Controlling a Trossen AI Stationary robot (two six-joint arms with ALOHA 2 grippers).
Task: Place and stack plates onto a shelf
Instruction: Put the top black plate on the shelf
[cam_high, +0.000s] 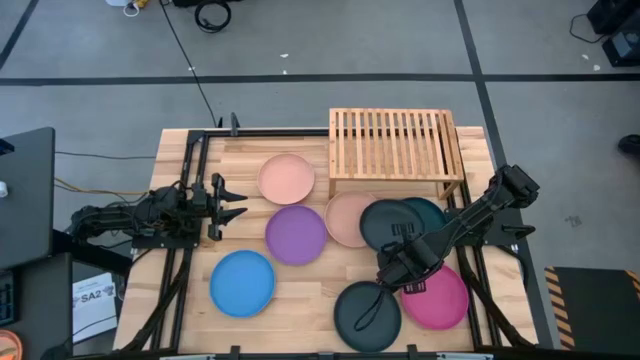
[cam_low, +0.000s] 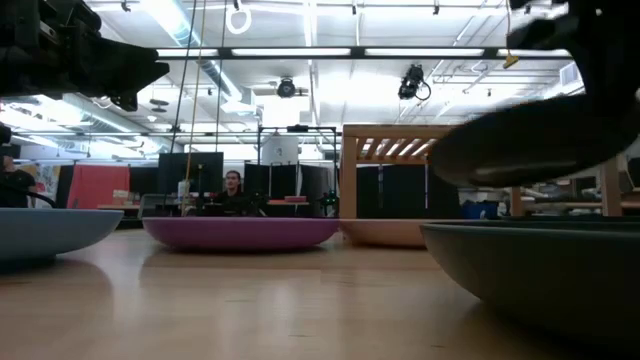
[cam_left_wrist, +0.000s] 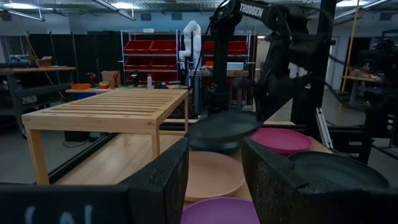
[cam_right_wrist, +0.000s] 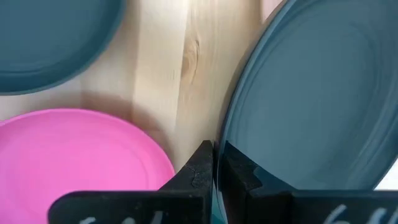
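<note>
Right arm has a dark plate pinched by its rim and up off the table, just short of the shelf.

We see the right gripper (cam_high: 392, 262) with fingers shut tight on the edge of a black plate (cam_high: 387, 223), which hangs above the table over the edge of a peach plate (cam_high: 347, 218), with a dark teal plate (cam_high: 428, 212) just behind it. The shelf (cam_high: 394, 143) stands bare at the back of the table. Around it we have another peach plate (cam_high: 286, 178), a purple plate (cam_high: 296, 234), a blue plate (cam_high: 242, 283), a second black plate (cam_high: 367, 315) and a pink plate (cam_high: 437, 297) under the right arm. The left gripper (cam_high: 228, 203) waits at the left edge, fingers apart, holding nothing.
</note>
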